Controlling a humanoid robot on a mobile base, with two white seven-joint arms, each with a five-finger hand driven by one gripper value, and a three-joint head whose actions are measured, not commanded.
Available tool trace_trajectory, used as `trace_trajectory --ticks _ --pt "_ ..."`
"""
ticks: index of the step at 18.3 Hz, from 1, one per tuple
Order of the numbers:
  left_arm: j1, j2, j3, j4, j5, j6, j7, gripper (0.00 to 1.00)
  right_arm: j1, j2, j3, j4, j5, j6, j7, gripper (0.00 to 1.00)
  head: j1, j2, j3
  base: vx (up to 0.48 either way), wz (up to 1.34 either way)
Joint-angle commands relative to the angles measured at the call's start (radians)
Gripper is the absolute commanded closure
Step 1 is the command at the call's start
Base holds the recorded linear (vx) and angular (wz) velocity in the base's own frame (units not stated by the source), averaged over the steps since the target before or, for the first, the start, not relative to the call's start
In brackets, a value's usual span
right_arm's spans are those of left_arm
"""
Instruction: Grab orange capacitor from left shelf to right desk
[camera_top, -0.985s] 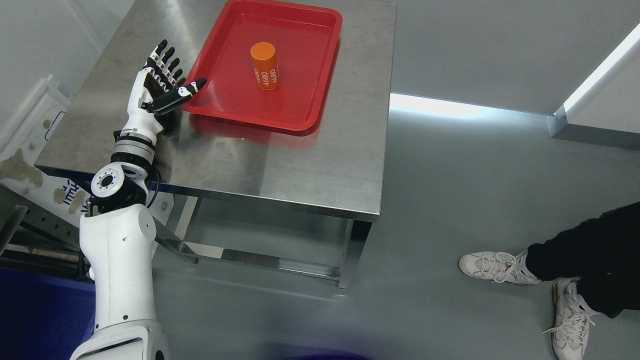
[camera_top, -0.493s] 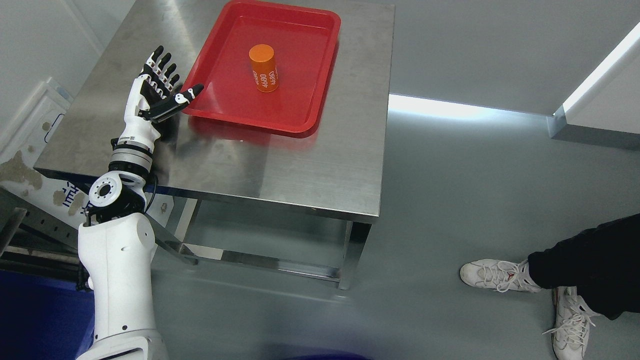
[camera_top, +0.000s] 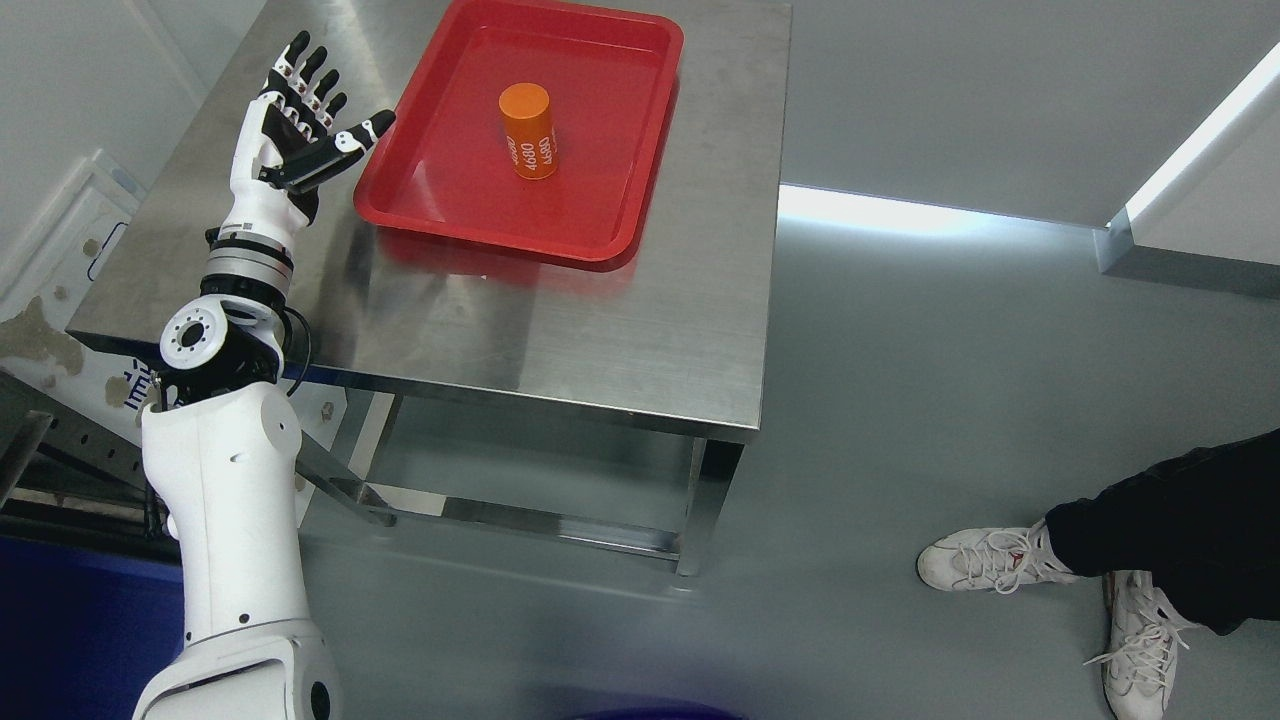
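Orange capacitor (camera_top: 527, 128) is standing upright in the middle of the red tray (camera_top: 440, 190), nothing touching it. Going from the left: the left hand (camera_top: 290, 125) is up over the steel worktop (camera_top: 560, 320), fingers (camera_top: 300, 62) spread wide and holding nothing, thumb pointing toward the tray's left edge. Looks like it's hovering just beside the tray, though I can't really tell the height from this angle. The tray sits at the far part of the worktop. Over on the right, a person's white sneakers (camera_top: 985, 560) and dark trousers (camera_top: 1180, 520) are on the grey floor, well apart from the worktop.
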Motion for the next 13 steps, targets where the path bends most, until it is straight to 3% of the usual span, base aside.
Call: trace_trajectory --ticks 1,13 --pt "-0.032 0.017 0.004 -0.024 0.001 0.017 -0.001 0.00 0.020 -0.017 -0.012 -0.017 0.005 0.000 0.000 0.00 0.0000 0.000 0.000 0.000 0.00" --pt "-0.021 0.017 0.000 -0.056 0.001 0.034 0.000 0.00 0.020 -0.017 -0.012 -0.017 0.005 0.000 0.000 0.00 0.0000 0.000 0.000 0.000 0.00"
